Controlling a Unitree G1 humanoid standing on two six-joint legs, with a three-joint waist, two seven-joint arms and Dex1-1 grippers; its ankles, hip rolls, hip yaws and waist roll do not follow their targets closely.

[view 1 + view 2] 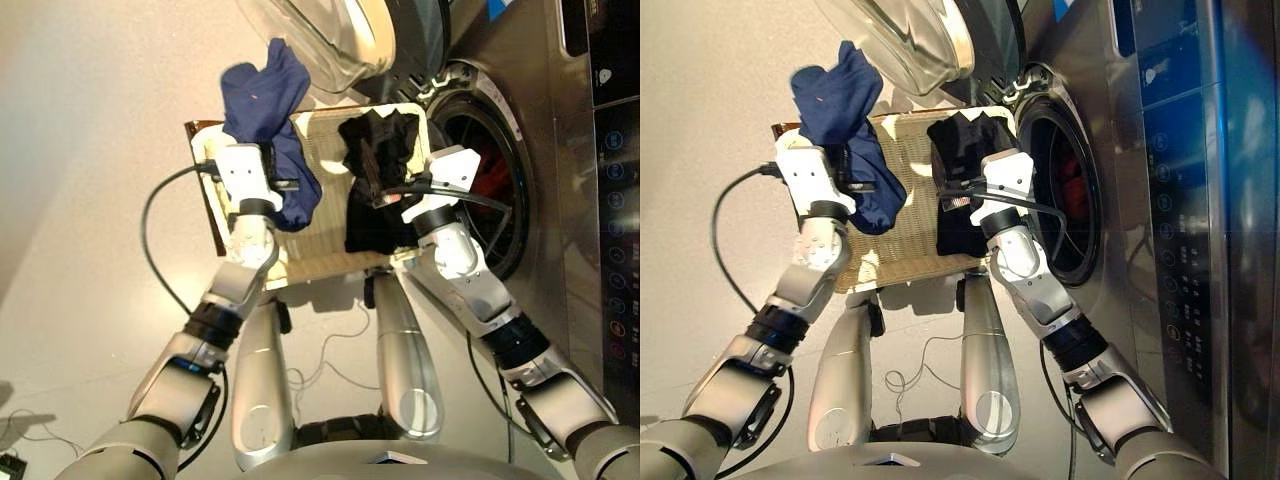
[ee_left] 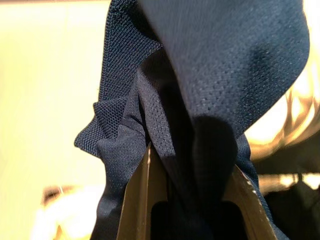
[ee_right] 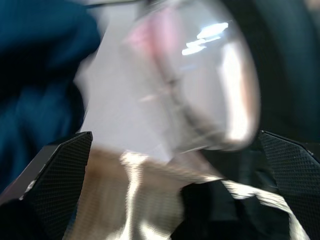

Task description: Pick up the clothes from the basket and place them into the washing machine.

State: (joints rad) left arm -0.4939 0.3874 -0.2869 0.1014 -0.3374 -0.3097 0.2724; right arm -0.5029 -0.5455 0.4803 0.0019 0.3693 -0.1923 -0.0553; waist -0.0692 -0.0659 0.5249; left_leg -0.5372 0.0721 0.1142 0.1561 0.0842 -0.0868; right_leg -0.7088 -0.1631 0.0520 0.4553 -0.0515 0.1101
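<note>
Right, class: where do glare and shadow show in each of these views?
Left eye view: glare streaks the glass porthole door, and the basket throws a shadow on the floor. Left wrist view: bright light glows behind the navy garment, which shades its own folds. Right wrist view: white glints sit on the door's glass.

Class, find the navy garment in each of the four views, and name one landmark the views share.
Left eye: navy garment upper left, over the basket.
Right eye: upper left.
Left wrist: fills the centre, pinched in the left gripper.
Right wrist: blurred blue at the left edge.
Shared landmark: the glass door.
</note>
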